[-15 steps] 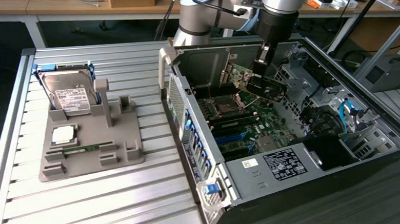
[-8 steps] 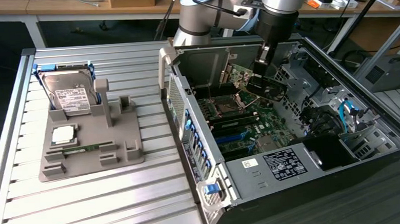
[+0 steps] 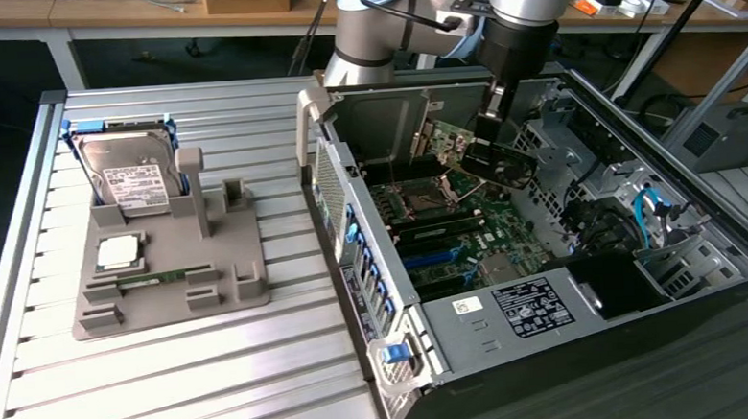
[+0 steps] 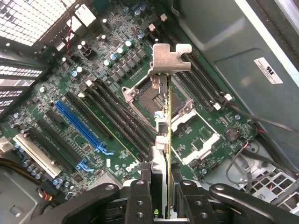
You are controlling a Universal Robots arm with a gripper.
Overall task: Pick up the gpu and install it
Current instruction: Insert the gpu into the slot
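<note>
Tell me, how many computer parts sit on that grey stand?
3 on the grey stand: a hard drive propped at its far end, a square chip nearer, and a green memory stick beside the chip. None seems hidden.

Matt ribbed aluminium tabletop (image 3: 166, 393), dull grey plastic holder (image 3: 230, 265) at centre left, bright bare-metal bracket (image 4: 169, 58) on the green-boarded gpu (image 3: 500, 163), matt black claw (image 4: 163, 196).

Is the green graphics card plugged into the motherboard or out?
Out: the thin green card with silvery bracket hangs in the gripper above the green motherboard.
</note>
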